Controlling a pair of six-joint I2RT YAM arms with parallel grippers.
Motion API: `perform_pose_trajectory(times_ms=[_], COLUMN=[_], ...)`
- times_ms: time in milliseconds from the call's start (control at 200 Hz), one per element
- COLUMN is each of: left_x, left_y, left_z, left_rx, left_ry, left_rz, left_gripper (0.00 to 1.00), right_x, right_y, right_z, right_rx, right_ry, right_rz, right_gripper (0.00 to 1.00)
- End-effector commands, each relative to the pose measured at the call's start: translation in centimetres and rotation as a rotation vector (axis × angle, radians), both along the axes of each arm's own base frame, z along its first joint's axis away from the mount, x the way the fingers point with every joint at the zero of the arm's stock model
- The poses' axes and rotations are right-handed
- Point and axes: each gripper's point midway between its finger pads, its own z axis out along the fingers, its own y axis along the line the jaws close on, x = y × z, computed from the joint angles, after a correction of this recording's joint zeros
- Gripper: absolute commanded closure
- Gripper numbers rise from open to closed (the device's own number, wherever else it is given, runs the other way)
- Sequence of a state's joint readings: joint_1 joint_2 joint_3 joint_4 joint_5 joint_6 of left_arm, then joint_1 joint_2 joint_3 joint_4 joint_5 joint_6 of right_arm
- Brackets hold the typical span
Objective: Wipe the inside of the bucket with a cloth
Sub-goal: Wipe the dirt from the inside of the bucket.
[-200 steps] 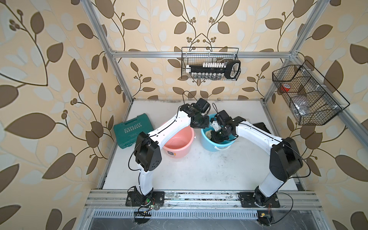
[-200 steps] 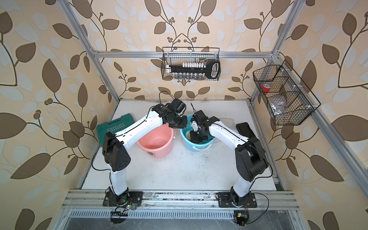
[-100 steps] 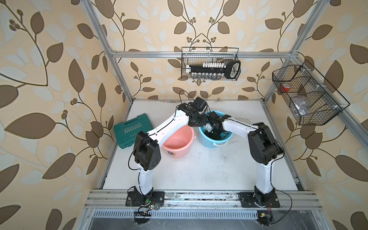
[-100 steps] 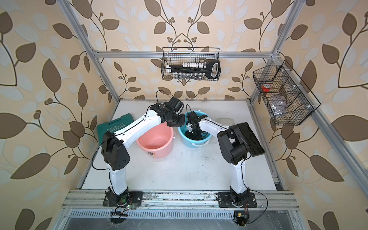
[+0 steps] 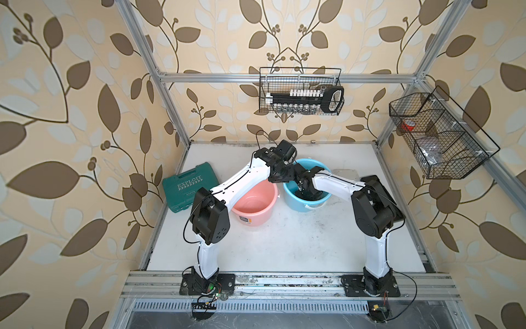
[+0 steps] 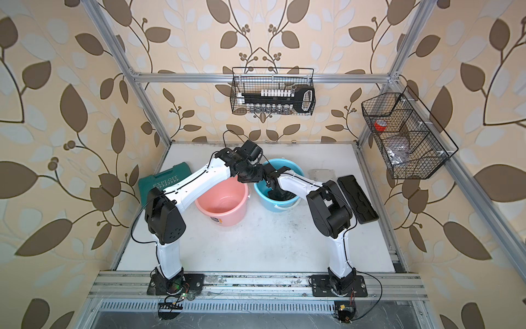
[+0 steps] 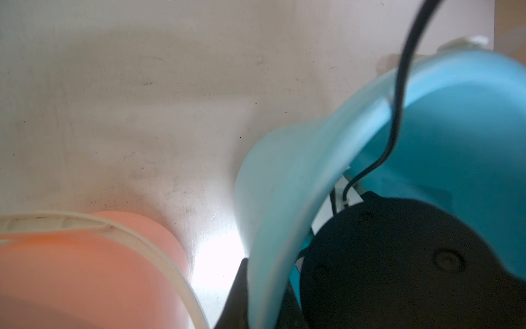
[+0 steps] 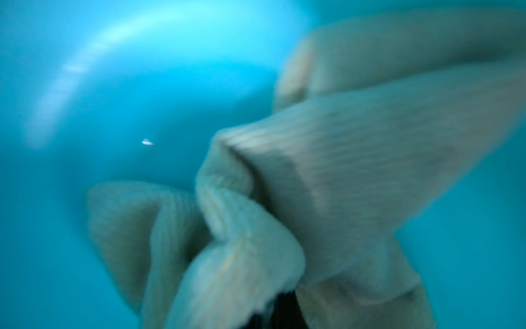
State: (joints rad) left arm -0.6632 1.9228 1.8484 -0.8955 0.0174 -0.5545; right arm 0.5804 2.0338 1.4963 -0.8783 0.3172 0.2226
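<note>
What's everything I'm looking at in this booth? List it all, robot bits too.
blue bucket: one, blue, far middle of table
pink bucket: one, pink, beside the blue one
cloth: one, pale yellow, bunched inside blue bucket
tool case: one, green, table's left edge
flat case: one, black, table's right edge
wire baskets: two, black, one on back wall, one on right wall
table: one, white, scuffed
left gripper: one, black, shut on blue bucket's rim
right gripper: one, black, inside blue bucket, shut on cloth

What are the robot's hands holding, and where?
The left gripper pinches the blue bucket by its rim. The right gripper grips the cloth by a bunched fold.
</note>
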Motion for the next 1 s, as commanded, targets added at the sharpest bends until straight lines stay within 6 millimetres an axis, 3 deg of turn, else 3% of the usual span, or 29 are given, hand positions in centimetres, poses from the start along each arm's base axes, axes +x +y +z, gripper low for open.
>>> perform_pose_trajectory(times_ms=[0, 195, 420, 510, 665, 760, 855, 995], left_x=[-0.7, -1.3, -2.0, -2.1, -2.1, -1.9, -1.7, -1.6], left_y=[-0.6, -0.3, 0.0, 0.1, 0.1, 0.0, -0.1, -0.2], left_z=[4.0, 3.8, 2.5, 2.2, 2.0, 1.9, 2.0, 2.1], left_rx=[-0.052, -0.058, -0.047, -0.047, -0.047, -0.047, -0.049, -0.05], left_ry=[-0.061, -0.054, -0.023, -0.02, -0.021, -0.021, -0.022, -0.025], left_rz=[-0.017, -0.019, -0.021, -0.019, -0.019, -0.022, -0.02, -0.017], left_gripper=[1.0, 1.0, 1.0, 1.0, 1.0, 1.0, 1.0, 1.0], right_x=[0.5, 2.4, 3.7, 3.7, 1.5, -0.3, -1.5, -2.0], right_y=[-3.4, -4.5, -4.8, -5.4, -5.1, -3.1, 0.1, 6.0], right_z=[2.1, 4.2, 4.8, 3.4, -2.1, -4.2, -4.6, -1.8], right_rx=[-0.194, -0.13, -0.121, -0.14, -0.13, -0.014, 0.176, 0.532], right_ry=[-0.071, -0.103, -0.125, -0.092, 0.102, 0.209, 0.284, 0.318], right_rz=[-0.004, -0.077, -0.111, -0.126, -0.12, -0.116, -0.095, -0.009], right_gripper=[1.0, 1.0, 1.0, 1.0, 1.0, 1.0, 1.0, 1.0])
